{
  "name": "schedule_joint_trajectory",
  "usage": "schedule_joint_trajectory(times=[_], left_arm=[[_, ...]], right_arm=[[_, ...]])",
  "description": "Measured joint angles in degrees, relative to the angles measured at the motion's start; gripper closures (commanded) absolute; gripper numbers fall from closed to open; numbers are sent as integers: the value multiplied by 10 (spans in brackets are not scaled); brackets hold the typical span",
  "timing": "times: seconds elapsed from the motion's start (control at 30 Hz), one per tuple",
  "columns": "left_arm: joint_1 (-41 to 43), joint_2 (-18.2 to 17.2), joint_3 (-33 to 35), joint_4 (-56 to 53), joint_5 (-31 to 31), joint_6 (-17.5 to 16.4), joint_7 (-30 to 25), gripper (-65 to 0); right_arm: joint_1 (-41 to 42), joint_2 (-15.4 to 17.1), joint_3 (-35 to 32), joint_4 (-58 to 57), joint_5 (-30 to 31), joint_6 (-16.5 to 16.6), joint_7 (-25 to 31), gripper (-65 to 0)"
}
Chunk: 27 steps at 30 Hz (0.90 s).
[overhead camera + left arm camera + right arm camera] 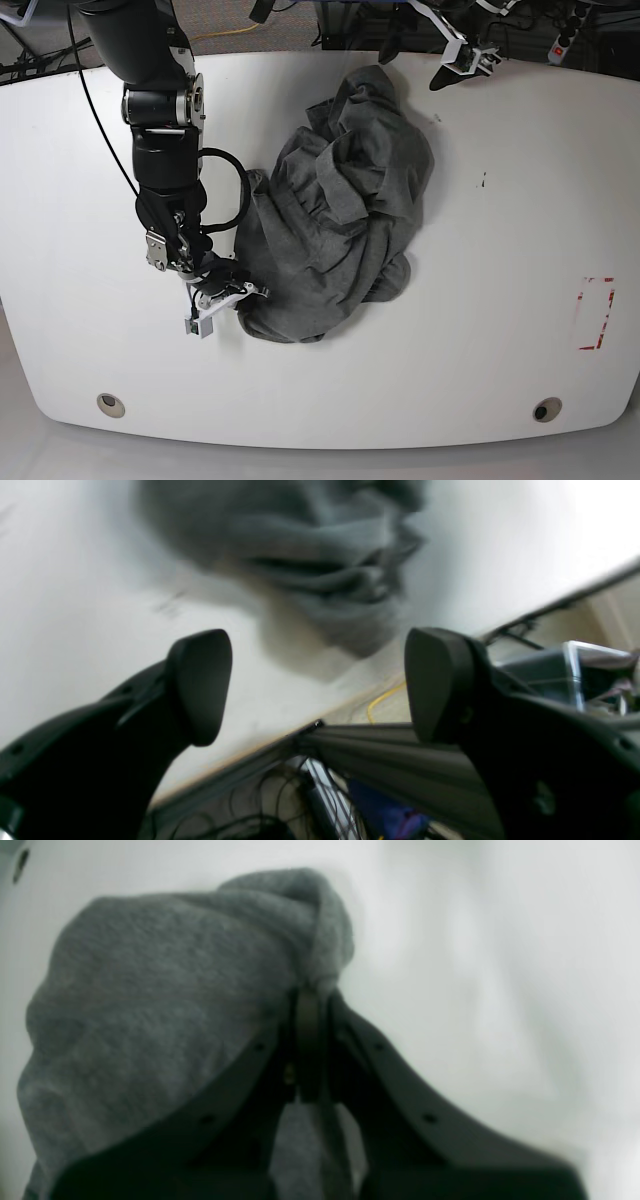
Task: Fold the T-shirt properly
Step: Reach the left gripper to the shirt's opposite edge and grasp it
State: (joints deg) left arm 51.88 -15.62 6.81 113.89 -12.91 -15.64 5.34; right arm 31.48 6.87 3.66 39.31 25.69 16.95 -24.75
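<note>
The heather-grey T-shirt (340,220) lies crumpled in a heap in the middle of the white table (520,200). My right gripper (238,292), on the left of the base view, is at the heap's near left edge. In the right wrist view the right gripper (311,995) is shut on a bunched fold of the T-shirt (165,1005). My left gripper (418,60) hovers at the table's far edge, just beyond the shirt's far tip. In the left wrist view the left gripper (320,685) is open and empty, with the blurred T-shirt (310,565) ahead of it.
A red tape rectangle (597,313) marks the table's right side. Two round holes (111,404) (545,409) sit near the front edge. Cables, a yellow cord (382,700) and a clear box (575,675) lie beyond the far edge.
</note>
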Motion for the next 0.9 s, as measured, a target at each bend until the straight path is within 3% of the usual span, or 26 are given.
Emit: schedule_joint_trajectory(times=[0.13,0.63,0.83,0.9], left_arm=[[-20,0,15,0,0,0,15,-506],[-156,-1,96,-2,4,-3,249,-506],[-191,-1,119,-11,3,-3,283,-504],[-192,-1,120,-21,4,-3,288,-475]], right_arm=[[1,2,0,1,0,0,-2,0],[0,9,0,1,-2,0,-6,0],[0,10,0,1,-2,0,-6,0],[1,9,0,1,-2,0,-6,0]])
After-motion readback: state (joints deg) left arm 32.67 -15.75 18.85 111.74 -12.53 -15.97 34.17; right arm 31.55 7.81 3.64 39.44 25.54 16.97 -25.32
